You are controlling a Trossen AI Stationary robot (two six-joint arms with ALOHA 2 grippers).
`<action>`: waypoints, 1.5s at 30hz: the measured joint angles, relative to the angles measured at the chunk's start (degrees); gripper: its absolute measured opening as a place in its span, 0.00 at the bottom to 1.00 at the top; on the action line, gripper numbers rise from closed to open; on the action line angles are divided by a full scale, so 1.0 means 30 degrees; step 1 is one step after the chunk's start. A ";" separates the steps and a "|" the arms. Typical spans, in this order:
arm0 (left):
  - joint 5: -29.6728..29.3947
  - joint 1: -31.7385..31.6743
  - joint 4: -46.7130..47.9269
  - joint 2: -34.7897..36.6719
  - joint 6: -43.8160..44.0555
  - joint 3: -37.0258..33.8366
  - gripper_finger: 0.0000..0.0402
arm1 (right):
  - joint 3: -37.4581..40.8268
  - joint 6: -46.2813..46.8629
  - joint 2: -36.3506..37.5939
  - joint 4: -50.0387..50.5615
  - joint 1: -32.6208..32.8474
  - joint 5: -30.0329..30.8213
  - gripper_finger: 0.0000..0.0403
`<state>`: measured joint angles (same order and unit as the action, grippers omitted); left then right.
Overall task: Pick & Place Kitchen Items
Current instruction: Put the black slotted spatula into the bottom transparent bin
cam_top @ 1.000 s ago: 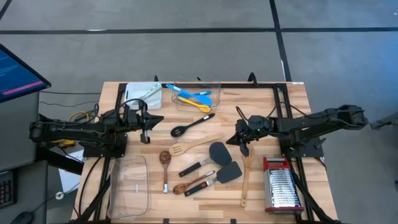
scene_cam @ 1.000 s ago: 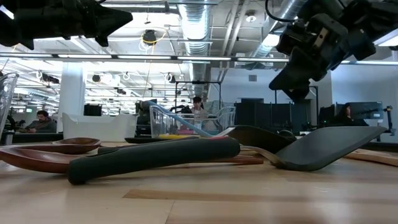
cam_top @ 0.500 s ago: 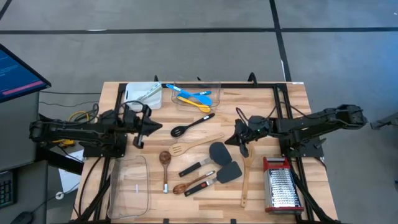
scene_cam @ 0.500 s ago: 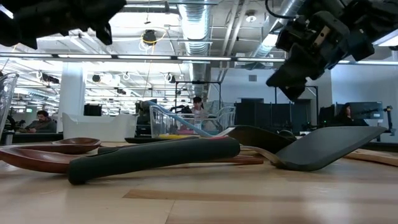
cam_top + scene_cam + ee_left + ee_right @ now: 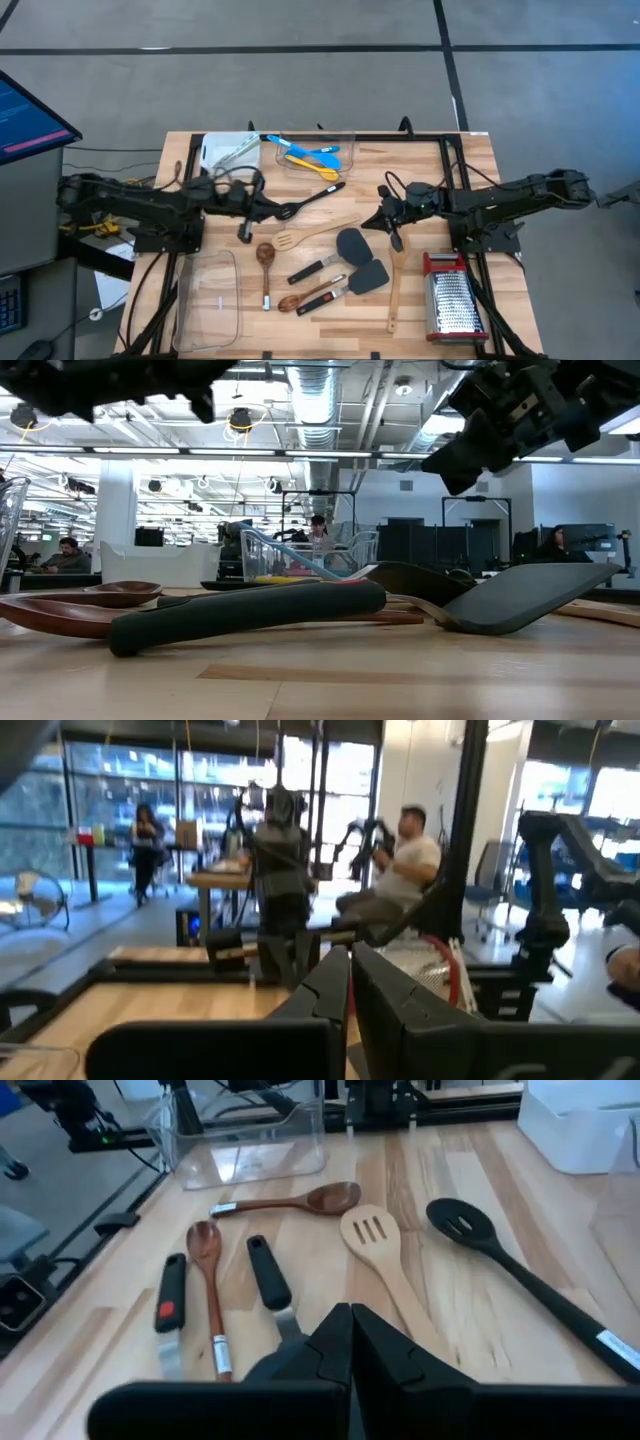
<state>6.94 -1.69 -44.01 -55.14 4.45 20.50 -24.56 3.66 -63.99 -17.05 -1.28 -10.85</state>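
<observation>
Several kitchen items lie flat on the wooden table (image 5: 420, 170): a black slotted spoon (image 5: 312, 199), a wooden slotted spatula (image 5: 315, 232), wooden spoons (image 5: 265, 268), two dark grey spatulas (image 5: 352, 262) and a long wooden spatula (image 5: 394, 285). Blue and yellow spoons (image 5: 312, 156) rest in a clear tub at the far edge. My left gripper (image 5: 270, 210) hangs shut above the table, just left of the slotted spoon's head; its shut fingers (image 5: 350, 975) hold nothing. My right gripper (image 5: 380, 220) is shut (image 5: 350, 1330) and empty, above the table right of the spatulas.
A steel grater with red trim (image 5: 452, 295) stands at the near right. An empty clear tub (image 5: 208, 298) sits at the near left, a white tray (image 5: 230, 150) at the far left. People sit in the room beyond the table.
My left gripper has moved toward the table's right edge, up to the black slotted spoon's head, rising a little and rolling as it went. My right gripper has rolled about its own line and risen a little. Both stayed shut. No utensil has moved.
</observation>
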 joint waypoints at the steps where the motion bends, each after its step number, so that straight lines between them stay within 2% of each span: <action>1: 0.0000 0.0000 -0.0006 -0.0763 -0.0002 0.0375 0.01 | -0.0007 0.0320 0.0170 0.0378 0.0000 -0.0076 0.00; 5: 0.0000 0.0000 0.0000 -0.3555 0.0181 0.1768 0.01 | 0.0000 0.1783 0.0337 0.1927 0.0007 -0.0423 0.00; 8: -0.0010 0.0109 0.0009 -0.5810 0.1512 0.2654 0.01 | 0.0000 0.2091 0.0325 0.2352 0.0004 -0.0423 0.00; 14: -0.0015 0.0898 0.0122 -1.0092 0.2154 0.6256 0.01 | -0.0408 0.0061 0.1066 0.2197 -0.0499 -0.0410 0.00; 18: -0.0314 0.1575 0.2513 -1.2198 0.1648 0.8476 0.01 | -0.0627 -0.1594 0.2614 0.2983 -0.0769 -0.0476 0.00; 26: -0.6582 0.3280 0.8596 -1.3717 0.2727 1.0896 0.01 | -0.0692 -0.4363 0.7331 0.5570 -0.1152 -0.0919 0.00; 30: -0.7021 0.4245 0.9616 -1.3703 0.3053 1.2033 0.01 | -0.0692 -0.5620 0.9496 0.6560 -0.1296 -0.0904 0.00; 36: -0.8885 0.5114 1.3119 -1.4012 0.3834 1.4170 0.01 | 0.0132 -0.6229 1.2023 0.7160 -0.1384 -0.0902 0.00; 45: -0.8727 0.5136 1.4501 -1.7698 0.5166 1.7242 0.01 | 0.1261 -0.5782 1.6123 0.7359 -0.1392 -0.0879 0.00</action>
<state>-19.24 13.71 -0.51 -108.23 19.95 72.22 -20.77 -13.69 -15.62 5.02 -5.45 -13.49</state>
